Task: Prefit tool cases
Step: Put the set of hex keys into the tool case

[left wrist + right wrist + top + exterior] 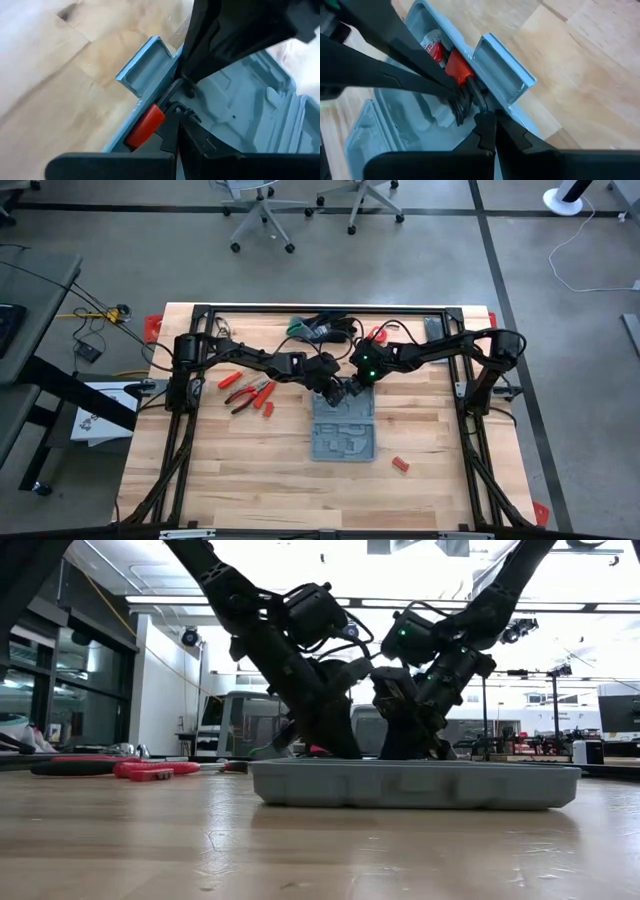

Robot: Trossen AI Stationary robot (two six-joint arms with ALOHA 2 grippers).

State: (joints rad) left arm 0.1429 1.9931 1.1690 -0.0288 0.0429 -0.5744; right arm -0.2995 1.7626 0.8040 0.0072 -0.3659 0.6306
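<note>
The grey-blue tool case (pixel 345 435) lies open and flat on the wooden table, its moulded recesses facing up. A red-handled tool (pixel 455 65) with a black metal end lies in the recess along the case's far edge. My left gripper (pixel 335 392) comes in from the table's left and my right gripper (pixel 352 388) from the right. Both are shut and slant down, meeting over that far edge. In the low view both stand behind the case's wall (pixel 415 785), which hides their tips. My left gripper touches the tool's black metal end (pixel 175 106), just beside the red handle (pixel 146 124), with its shut fingertips. It slants down from the table's left. The tool lies in the case's recess. My right gripper sets its shut fingertips on the black metal end (pixel 479 97) from the opposite side, slanting down from the table's right. The left arm's fingers (pixel 452 95) end right beside them. The tool stays seated in the recess.
Red-handled pliers and other red tools (pixel 247 393) lie on the table left of the case. A small red piece (pixel 400 464) lies near its right corner. Black-and-green gloves (pixel 318 330) sit at the far edge, inside the black frame rails (pixel 320 310).
</note>
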